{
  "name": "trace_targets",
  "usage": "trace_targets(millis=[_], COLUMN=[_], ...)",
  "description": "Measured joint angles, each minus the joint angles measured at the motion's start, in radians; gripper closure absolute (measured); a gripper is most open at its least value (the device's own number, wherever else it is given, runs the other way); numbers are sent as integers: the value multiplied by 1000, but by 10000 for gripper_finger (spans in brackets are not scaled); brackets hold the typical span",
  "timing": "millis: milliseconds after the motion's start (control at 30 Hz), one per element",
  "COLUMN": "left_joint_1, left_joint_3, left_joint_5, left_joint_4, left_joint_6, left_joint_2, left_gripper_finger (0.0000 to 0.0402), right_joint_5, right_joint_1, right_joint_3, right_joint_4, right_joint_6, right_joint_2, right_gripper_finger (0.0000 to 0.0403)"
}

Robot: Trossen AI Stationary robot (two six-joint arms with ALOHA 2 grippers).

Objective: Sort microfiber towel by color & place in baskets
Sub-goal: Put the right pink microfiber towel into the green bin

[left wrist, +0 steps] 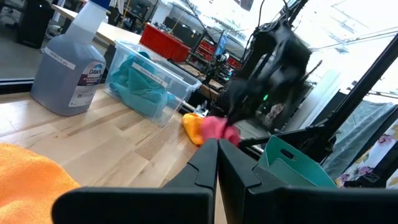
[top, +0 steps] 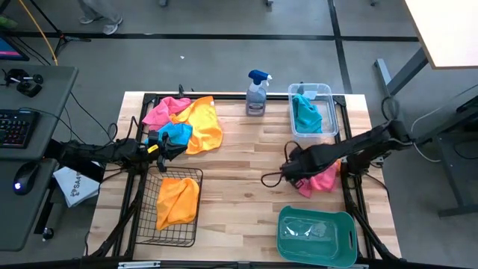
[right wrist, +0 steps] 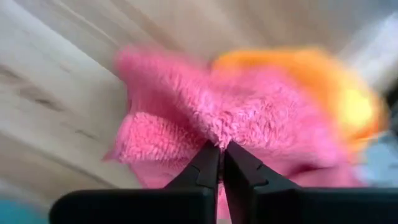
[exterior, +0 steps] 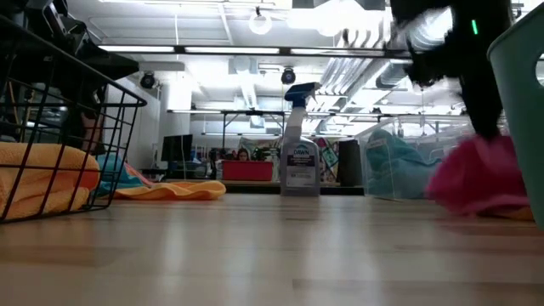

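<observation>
A pile of towels lies at the far left: pink [top: 166, 109], orange-yellow [top: 204, 124] and turquoise [top: 177, 134]. My left gripper [top: 167, 146] [left wrist: 217, 158] is shut, hovering level at the turquoise one's near edge. One orange-yellow towel [top: 178, 200] lies in the black wire basket [top: 149, 224]. A turquoise towel [top: 305, 113] fills the clear tub [top: 326, 93]. The teal basket [top: 317, 236] stands near right. My right gripper [top: 305, 178] [right wrist: 222, 152] is shut on a pink towel [top: 323, 181] [exterior: 476, 174] at the right, with an orange-yellow towel [right wrist: 329, 81] beside it. My right gripper pinches a raised fold [right wrist: 217, 134] of the pink towel between its two fingers, coming from above and slanting from the right. One layer or several, I cannot tell. The towel bunches below the fingers, and its lower part [exterior: 480, 204] seems to lie on the table.
A grey spray bottle with blue trigger [top: 257, 93] stands at the far edge between the pile and the clear tub. Bare wood [top: 239, 187] stretches across the middle of the table. A cable [top: 267, 179] loops out left of the right gripper.
</observation>
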Motion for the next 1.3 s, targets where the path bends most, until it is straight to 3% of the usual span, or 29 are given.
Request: trace_targets(millis=[100, 200, 333, 500, 633, 833, 1167, 1300], left_joint_1=[0, 0, 0, 0, 0, 0, 0, 0], left_joint_3=[0, 0, 0, 0, 0, 0, 0, 0], left_joint_5=[0, 0, 0, 0, 0, 0, 0, 0], left_joint_4=[0, 0, 0, 0, 0, 0, 0, 0], left_joint_6=[0, 0, 0, 0, 0, 0, 0, 0], left_joint_2=[0, 0, 0, 0, 0, 0, 0, 0], left_gripper_finger=[401, 402, 401, 401, 401, 402, 401, 402], right_joint_5=[76, 90, 36, -21, -22, -5, -113, -38], right_joint_1=[0, 6, 63, 177, 289, 455, 696, 761], right_joint_3=[192, 371, 546, 706, 785, 807, 778, 778], right_joint_4=[-76, -23, 167, 254, 182, -24, -207, -236], right_joint_6=[-78, -216, -385, -402, -274, 46, 480, 578], right_joint_2=[-21, -49, -73, -76, -76, -75, -78, -80], right_gripper_finger=[396, 400, 400, 401, 402, 402, 403, 403])
